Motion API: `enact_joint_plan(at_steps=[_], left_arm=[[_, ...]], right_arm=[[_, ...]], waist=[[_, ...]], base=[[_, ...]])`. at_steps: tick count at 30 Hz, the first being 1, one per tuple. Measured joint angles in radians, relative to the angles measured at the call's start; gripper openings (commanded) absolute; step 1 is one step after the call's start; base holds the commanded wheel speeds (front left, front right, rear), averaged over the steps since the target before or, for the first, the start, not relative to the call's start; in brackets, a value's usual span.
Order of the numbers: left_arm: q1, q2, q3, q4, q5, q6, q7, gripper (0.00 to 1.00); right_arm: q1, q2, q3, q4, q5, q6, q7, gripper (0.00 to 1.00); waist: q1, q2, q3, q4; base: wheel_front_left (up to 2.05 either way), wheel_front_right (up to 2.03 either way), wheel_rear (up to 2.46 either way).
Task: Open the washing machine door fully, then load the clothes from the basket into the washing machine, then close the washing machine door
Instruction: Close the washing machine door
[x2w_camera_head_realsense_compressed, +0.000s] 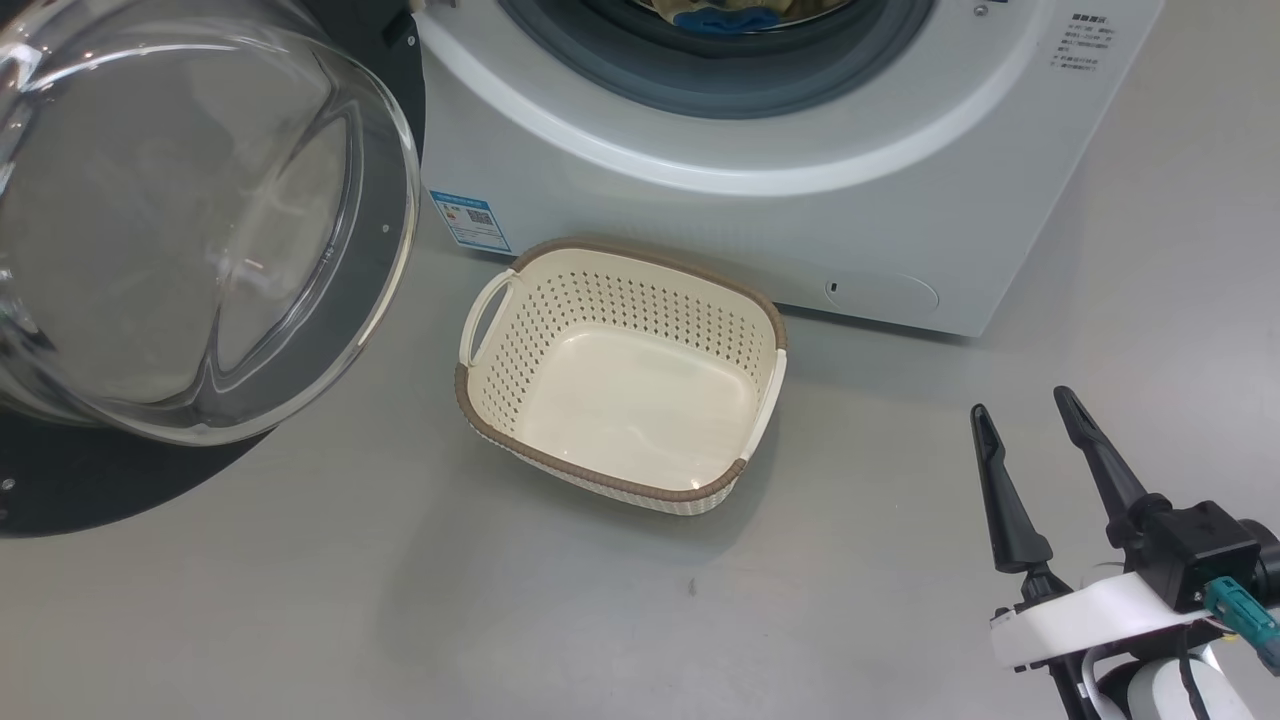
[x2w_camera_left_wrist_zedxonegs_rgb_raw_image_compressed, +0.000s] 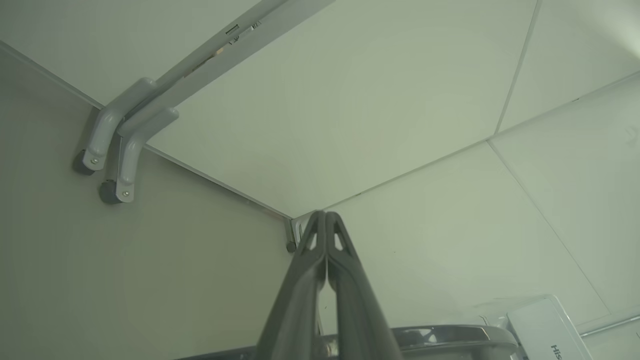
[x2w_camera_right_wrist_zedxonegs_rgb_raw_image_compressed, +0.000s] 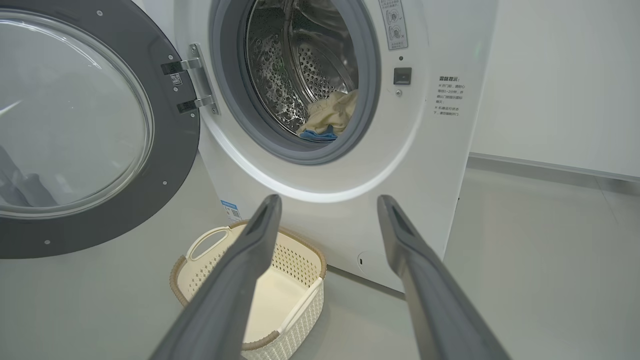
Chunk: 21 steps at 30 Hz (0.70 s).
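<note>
Now, with the clothes (x2w_camera_right_wrist_zedxonegs_rgb_raw_image_compressed: 330, 115) lying low in the washing machine (x2w_camera_right_wrist_zedxonegs_rgb_raw_image_compressed: 430, 165) just behind its grey seal (x2w_camera_right_wrist_zedxonegs_rgb_raw_image_compressed: 300, 150) and the basket (x2w_camera_head_realsense_compressed: 640, 262) empty before it, the wide-swung door (x2w_camera_right_wrist_zedxonegs_rgb_raw_image_compressed: 170, 165) could pinch stray fabric once pushed home, while the right pincer (x2w_camera_head_realsense_compressed: 1021, 401) hangs spread and empty and the left pincer (x2w_camera_left_wrist_zedxonegs_rgb_raw_image_compressed: 325, 215) has its fingers pressed together on nothing.
</note>
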Motion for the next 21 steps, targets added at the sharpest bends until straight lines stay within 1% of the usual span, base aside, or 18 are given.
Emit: enact_joint_plan(at_steps=[6,10,12,21], left_arm=[[-0.038,0.005,-0.085,0.057,0.005,0.0,0.069,0.0],[-0.052,0.02,-0.114,0.088,0.01,0.0,0.11,0.0],[-0.064,0.04,-0.128,0.114,0.019,0.0,0.123,0.0],[-0.08,0.055,-0.184,0.154,0.018,0.0,0.227,0.0]], right_arm=[[0.0,-0.011,-0.008,-0.009,0.0,-0.002,0.004,1.0],[0.0,-0.014,-0.009,-0.013,0.0,-0.002,0.009,1.0],[0.0,-0.019,-0.011,-0.015,0.0,-0.002,0.01,1.0],[0.0,-0.02,-0.011,-0.024,0.0,-0.002,0.018,1.0]], waist=[[0.0,0.0,0.018,-0.005],[0.0,0.0,0.021,-0.003],[0.0,0.0,0.021,0.0],[0.0,0.0,0.022,0.01]], base=[[0.0,0.0,0.0],[0.0,0.0,0.0],[0.0,0.0,0.0],[0.0,0.0,0.0]])
